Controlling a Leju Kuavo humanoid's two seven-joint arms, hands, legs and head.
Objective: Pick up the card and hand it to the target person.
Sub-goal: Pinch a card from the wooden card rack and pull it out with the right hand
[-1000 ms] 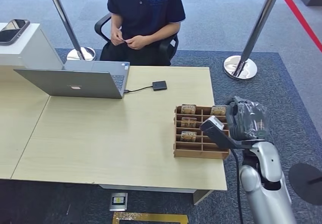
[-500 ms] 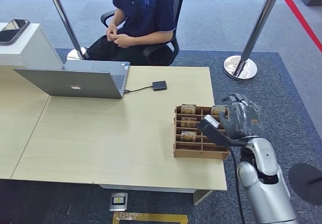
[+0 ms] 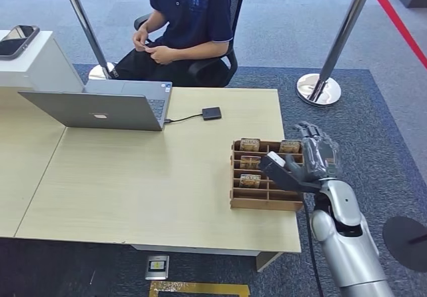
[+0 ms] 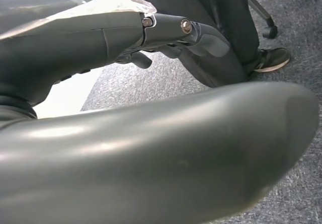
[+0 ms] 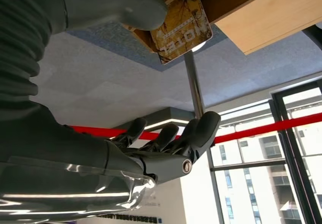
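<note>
Just beside the right hand (image 3: pixel 315 155), whose fingers are spread and hold nothing, a brown patterned card (image 3: pixel 289 147) printed "HOTEL" stands in the wooden rack (image 3: pixel 267 203); four cards show there. Left hand's (image 4: pixel 113 43) state unclear.

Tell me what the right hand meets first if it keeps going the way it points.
Most likely the cards in the wooden tray: the right hand points over its right side, with a card just beyond the thumb. Depth is unclear.

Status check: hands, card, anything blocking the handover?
Right hand open over the tray, no card gripped. Left hand state unclear. Cards sit in tray slots. Person seated across the table; laptop off to the side.
</note>
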